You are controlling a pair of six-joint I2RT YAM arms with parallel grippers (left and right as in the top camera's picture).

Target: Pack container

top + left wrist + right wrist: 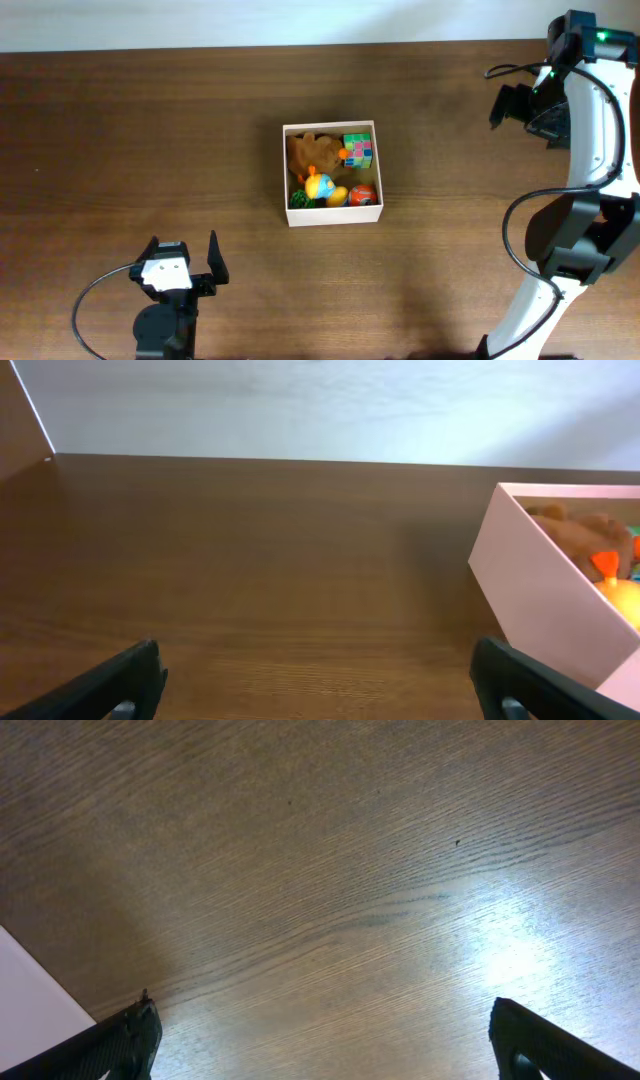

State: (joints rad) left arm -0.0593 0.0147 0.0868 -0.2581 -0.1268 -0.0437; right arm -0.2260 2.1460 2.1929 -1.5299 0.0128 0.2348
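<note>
Container [334,214] at mid-table [120,150], toys inside, touching neither arm; left gripper [182,244] fingers wide apart, empty, container ahead to its right; right gripper [320,1025] likewise spread, empty, well apart; open wood around all four walls

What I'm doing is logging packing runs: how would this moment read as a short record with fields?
container: pale pink square box, mid-table
inside: brown plush, multicoloured cube, orange ball, yellow toy
left claw: open, empty, apart from the box
right claw: open, empty, above wood
table: brown wood
</note>
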